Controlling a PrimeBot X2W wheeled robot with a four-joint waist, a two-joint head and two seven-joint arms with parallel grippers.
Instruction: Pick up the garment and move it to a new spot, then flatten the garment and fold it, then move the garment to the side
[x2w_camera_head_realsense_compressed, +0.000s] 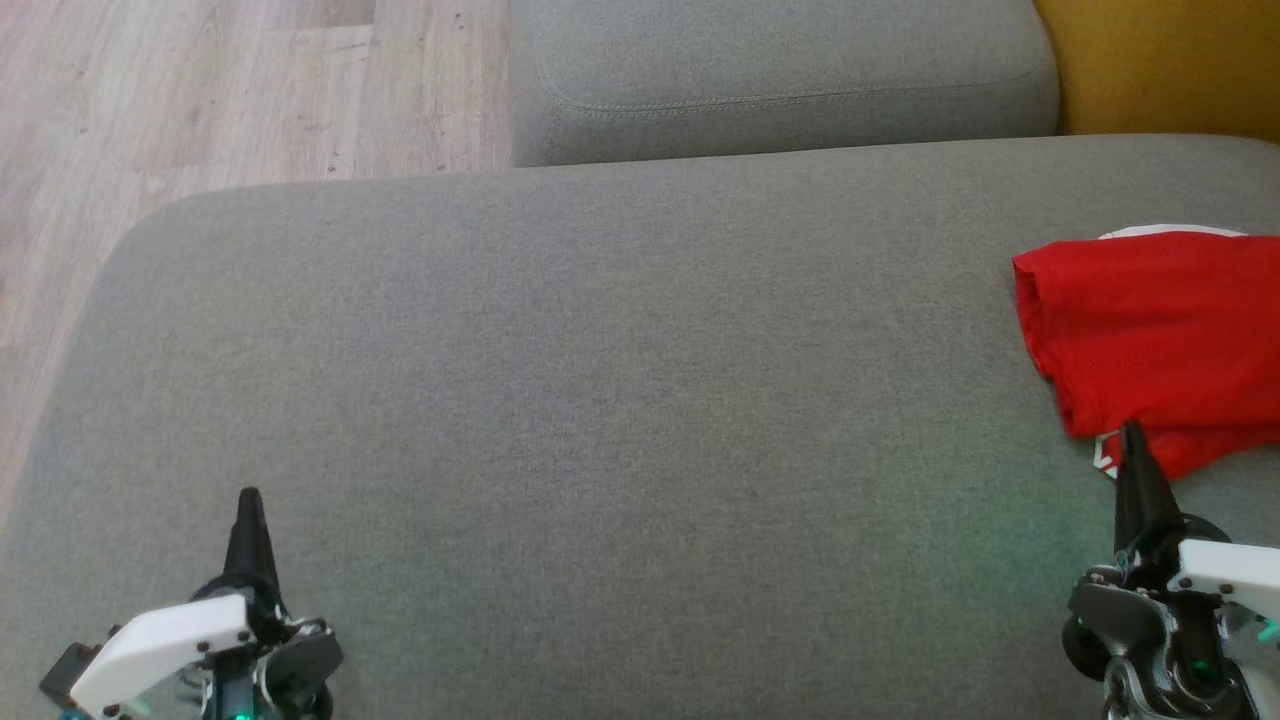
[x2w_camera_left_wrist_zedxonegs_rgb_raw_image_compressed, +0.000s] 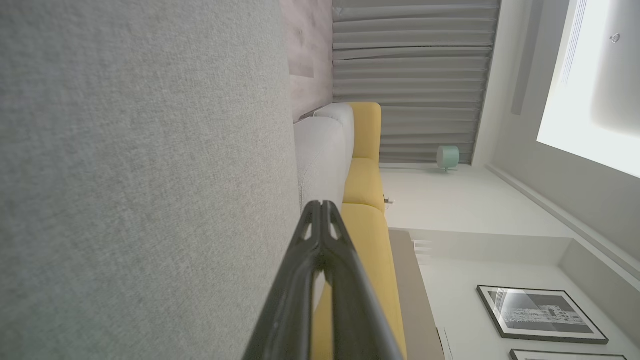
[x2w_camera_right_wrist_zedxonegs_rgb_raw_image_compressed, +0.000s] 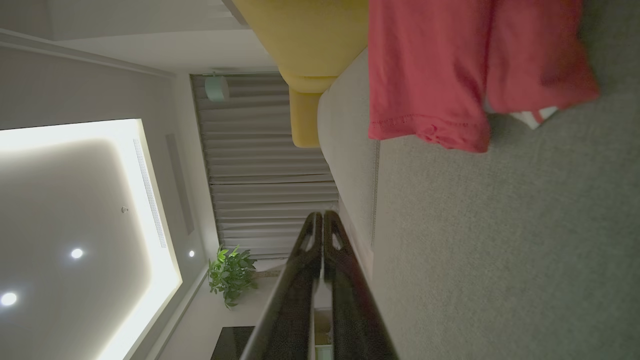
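A grey cushion (x2w_camera_head_realsense_compressed: 600, 400) is spreading under both grippers. The garment (x2w_camera_head_realsense_compressed: 1150, 330), a red folded piece with white peeking out at its edges, is lying on it just ahead of the right gripper (x2w_camera_head_realsense_compressed: 1132, 432) and well apart from the left gripper (x2w_camera_head_realsense_compressed: 248, 497). Both grippers are hovering with fingers pressed together, gripping nothing.

Soft, even light falls on the grey fabric sofa seat (x2w_camera_head_realsense_compressed: 600, 400) in the head view, with a faint green glow low at its right. The recessed white ceiling light panel (x2w_camera_left_wrist_zedxonegs_rgb_raw_image_compressed: 590, 75) is blown out in both wrist views. The right wrist view is dim, and the red cloth garment (x2w_camera_right_wrist_zedxonegs_rgb_raw_image_compressed: 425, 65) looks slightly smeared.
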